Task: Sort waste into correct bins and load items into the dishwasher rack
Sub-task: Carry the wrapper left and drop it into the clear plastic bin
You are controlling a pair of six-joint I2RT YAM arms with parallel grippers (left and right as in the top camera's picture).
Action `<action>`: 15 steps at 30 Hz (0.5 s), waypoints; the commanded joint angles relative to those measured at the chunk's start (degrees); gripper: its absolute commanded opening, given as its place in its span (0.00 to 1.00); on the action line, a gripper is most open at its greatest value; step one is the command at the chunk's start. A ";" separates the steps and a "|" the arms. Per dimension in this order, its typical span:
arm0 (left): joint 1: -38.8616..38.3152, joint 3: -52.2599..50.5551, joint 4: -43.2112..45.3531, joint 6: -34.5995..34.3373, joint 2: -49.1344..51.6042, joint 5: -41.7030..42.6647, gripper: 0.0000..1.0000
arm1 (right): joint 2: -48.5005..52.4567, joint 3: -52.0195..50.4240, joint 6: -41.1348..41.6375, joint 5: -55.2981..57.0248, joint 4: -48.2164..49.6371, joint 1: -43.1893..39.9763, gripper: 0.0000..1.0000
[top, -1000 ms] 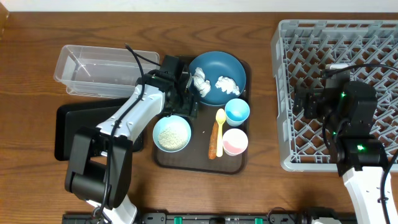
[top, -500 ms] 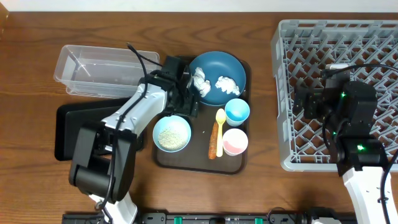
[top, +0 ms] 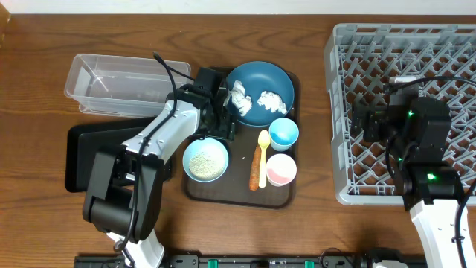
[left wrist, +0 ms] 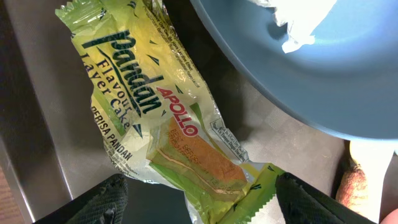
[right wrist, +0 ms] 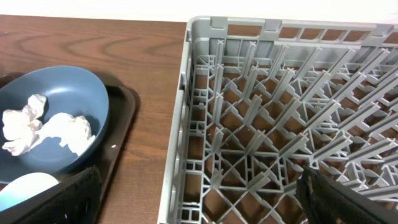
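A brown wooden table (top: pixel 44 216) carries a grey rack (top: pixel 401 45) at the right, and the right gripper (right wrist: pixel 205 199) is spread wide above it, holding nothing. On the brown tray (top: pixel 238 192), left of the blue plate (top: pixel 260 78), the left gripper (left wrist: pixel 205 199) stands wide over a snack wrapper (left wrist: pixel 155 124), one finger on each side. The wrapper is crinkled, green-yellow, printed "Pandan".

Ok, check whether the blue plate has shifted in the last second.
No. The blue plate sits at the same top corner of the brown tray, with the tissues on it as before.
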 commanded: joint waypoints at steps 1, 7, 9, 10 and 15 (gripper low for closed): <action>-0.13 -0.63 -0.59 0.55 0.55 -0.74 0.77 | 0.07 1.29 -0.28 -0.39 0.00 0.87 0.99; -0.13 -0.63 -1.03 0.55 0.55 -0.74 0.55 | 0.07 1.29 -0.28 0.28 -0.02 0.87 0.99; -0.13 -0.63 -1.03 0.55 0.55 -0.74 0.49 | 0.07 1.29 -0.28 0.24 -0.13 0.87 0.99; -0.13 -0.63 -1.05 0.52 0.55 -0.74 0.46 | 0.07 1.29 -0.26 0.24 -0.22 0.87 0.99; -0.13 -0.63 -1.03 0.52 0.55 -0.74 0.26 | 0.07 1.29 -0.28 0.26 -0.22 0.87 0.99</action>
